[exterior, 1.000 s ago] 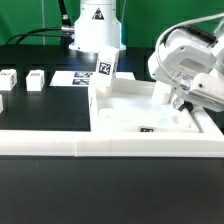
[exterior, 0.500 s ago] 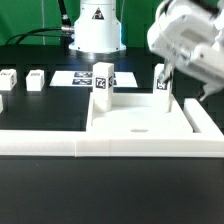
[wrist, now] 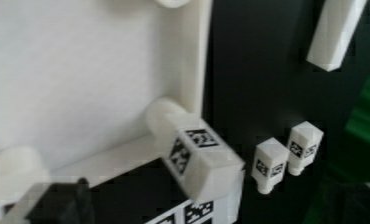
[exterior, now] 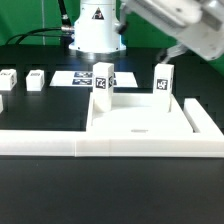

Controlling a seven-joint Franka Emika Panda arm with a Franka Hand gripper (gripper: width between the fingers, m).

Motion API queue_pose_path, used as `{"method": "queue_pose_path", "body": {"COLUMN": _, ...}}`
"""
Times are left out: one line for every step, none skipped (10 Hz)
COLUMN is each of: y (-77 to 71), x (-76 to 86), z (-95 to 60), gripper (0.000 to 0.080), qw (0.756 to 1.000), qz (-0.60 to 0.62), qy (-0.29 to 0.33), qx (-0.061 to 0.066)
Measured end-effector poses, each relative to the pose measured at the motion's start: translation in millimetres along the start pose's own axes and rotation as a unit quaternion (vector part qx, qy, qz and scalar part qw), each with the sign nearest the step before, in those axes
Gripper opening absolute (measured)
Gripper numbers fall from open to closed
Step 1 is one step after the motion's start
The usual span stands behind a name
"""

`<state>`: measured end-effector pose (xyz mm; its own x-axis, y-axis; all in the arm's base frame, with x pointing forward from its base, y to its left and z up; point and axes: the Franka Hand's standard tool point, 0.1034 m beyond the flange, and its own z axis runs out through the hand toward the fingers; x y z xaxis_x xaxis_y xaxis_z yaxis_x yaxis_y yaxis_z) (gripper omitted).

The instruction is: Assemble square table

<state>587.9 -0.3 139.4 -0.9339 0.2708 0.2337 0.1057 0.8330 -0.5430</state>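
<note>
Lifting clear, the pincer [exterior: 180, 40] has released the slab's edge; a leg [exterior: 163, 78] now stands upright on its own just below it, at a corner of the slab [exterior: 140, 118]. That looks like the second leg set; the other leg [exterior: 102, 76] stands farther off on the same slab. Spare legs [exterior: 35, 78] wait well away on the worktop [exterior: 120, 190], probably next.

Black table [exterior: 110, 190]: slab [exterior: 125, 118], loose legs [exterior: 36, 78], marker board [exterior: 68, 77] (flat), wall [exterior: 40, 143].

Bright even light, soft shadows; the arm [exterior: 172, 22] is blurred.
</note>
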Motion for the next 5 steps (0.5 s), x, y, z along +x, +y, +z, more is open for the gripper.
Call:
{"method": "queue_pose_path", "body": {"y": -15.5, "x": -5.6, "z": 9.0, "gripper": 0.0649, "qw": 0.999, "qz": 0.031, "qy": 0.006, "qx": 0.002}}
{"method": "queue_pose_path", "body": {"y": -21.5, "x": -8.0, "z": 12.0, "gripper": 0.0649, "qw": 0.998, "qz": 0.063, "qy": 0.007, "qx": 0.002}}
{"method": "queue_pose_path", "body": {"y": -18.5, "x": -7.0, "z": 11.2, "gripper": 0.0649, "qw": 0.998, "qz": 0.062, "qy": 0.006, "qx": 0.002}}
{"method": "queue_pose_path", "body": {"y": -19.0, "x": -7.2, "z": 11.8, "gripper": 0.0649, "qw": 0.998, "qz": 0.062, "qy": 0.007, "qx": 0.002}}
{"method": "queue_pose_path", "body": {"y": -19.4, "x": -7.3, "z": 12.3, "gripper": 0.0649, "qw": 0.998, "qz": 0.062, "qy": 0.007, "qx": 0.002}}
